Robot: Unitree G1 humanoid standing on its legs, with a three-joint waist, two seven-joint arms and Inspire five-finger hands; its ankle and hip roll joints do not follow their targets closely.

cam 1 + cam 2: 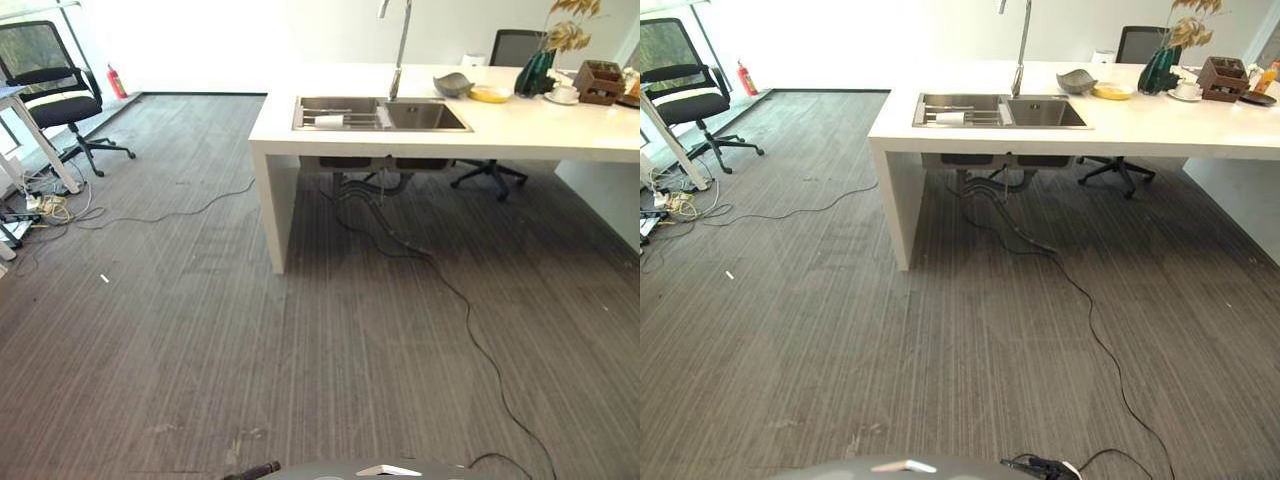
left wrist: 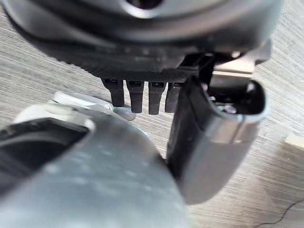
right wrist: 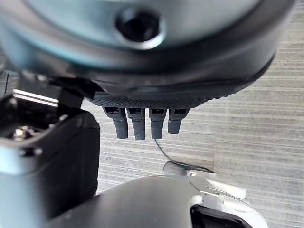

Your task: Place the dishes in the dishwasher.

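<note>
The dishes sit on the far right part of the white bench (image 1: 520, 135), well apart from the robot across the grey carpet floor (image 1: 200, 350): a grey bowl (image 1: 453, 85) just beside a yellow plate (image 1: 490, 94), and further right a white cup on a saucer (image 1: 565, 93). A dark green vase (image 1: 535, 72) with dried leaves stands between the plate and the cup, and a brown wooden box (image 1: 600, 82) is at the bench's end. Left of the bowl is the steel sink (image 1: 425, 117) with its tall tap (image 1: 400, 45); the left basin holds a wire rack with a small white thing lying on it (too small to say what). A black office chair (image 1: 55, 85) stands at the far left. The left hand (image 2: 142, 71) hangs over the carpet, its fingers (image 2: 136, 97) straight, side by side and holding nothing, thumb apart. The right hand (image 3: 152, 97) hangs the same way, fingers (image 3: 140, 124) straight and empty.
</note>
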